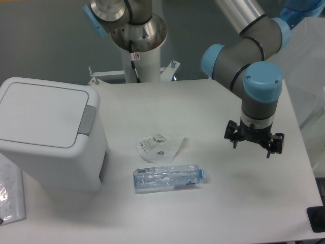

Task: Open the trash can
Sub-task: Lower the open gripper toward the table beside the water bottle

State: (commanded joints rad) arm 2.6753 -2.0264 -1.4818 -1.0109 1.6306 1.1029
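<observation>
Trash can (48,133), one bottle (168,178), one wrapper (158,146)

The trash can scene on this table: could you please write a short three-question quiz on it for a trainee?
1. True or false: the lid of the trash can is raised.
2. Multiple choice: what lies nearest the plastic bottle? A) the crumpled wrapper B) the gripper C) the grey push-button
3. Fill in: the bottle lies on its ____.

Key:
1. False; the lid sits flat and closed.
2. A; the wrapper lies just behind the bottle.
3. Side.
</observation>
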